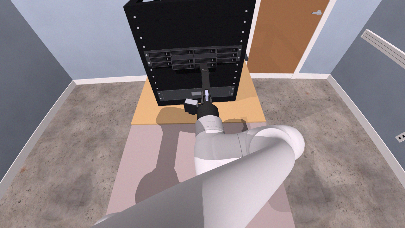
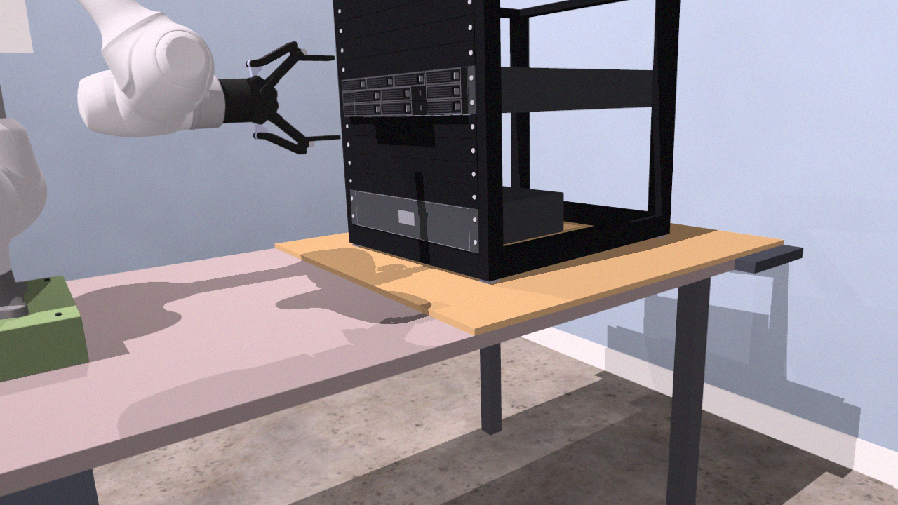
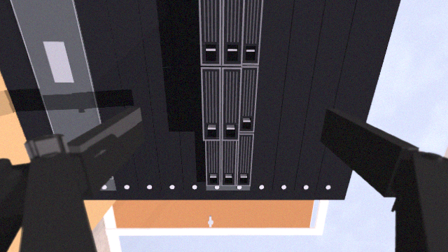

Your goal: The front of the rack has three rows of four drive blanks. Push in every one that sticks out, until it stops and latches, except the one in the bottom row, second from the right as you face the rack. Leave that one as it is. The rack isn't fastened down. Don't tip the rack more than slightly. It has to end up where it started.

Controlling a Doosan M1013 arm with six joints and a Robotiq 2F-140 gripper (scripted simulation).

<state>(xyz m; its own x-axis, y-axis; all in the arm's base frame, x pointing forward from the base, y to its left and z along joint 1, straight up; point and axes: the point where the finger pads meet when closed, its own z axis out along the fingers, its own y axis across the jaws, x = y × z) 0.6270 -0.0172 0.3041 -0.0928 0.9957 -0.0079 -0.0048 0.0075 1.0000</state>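
A: Exterior view, first note: gripper [image 2: 320,97] is spread to its widest, nothing between the fingers. One finger rides high, one low, both tips just short of the rack [image 2: 414,163] front, apart from it.

B: Why splayed like that if the job is pushing?

A: My guess is it doesn't mean to grasp. An open finger makes a narrow poker for a single blank. Spread vertically, the two tips straddle the bay rather than both landing on it.

B: Where's the bay?

A: Drive blanks [image 1: 194,58] sit in a band across the upper half of the rack face, three rows of four. Rack stands upright on the tan board [image 2: 565,282], which lies on the table [image 2: 219,351]. Front faces the arm.

B: Which stick out?

A: Top view shows the middle two columns of the lower rows stepped lower than their neighbours, likely proud. Wrist view shows similar uneven edges [image 3: 246,101]. Can't rank depth beyond that.

B: Axes?

A: Each blank's face is long side to side, and its travel runs straight back into the rack. Gripper points along that line, so a push should load it squarely. High on an unfastened rack, though, so tipping is the risk.
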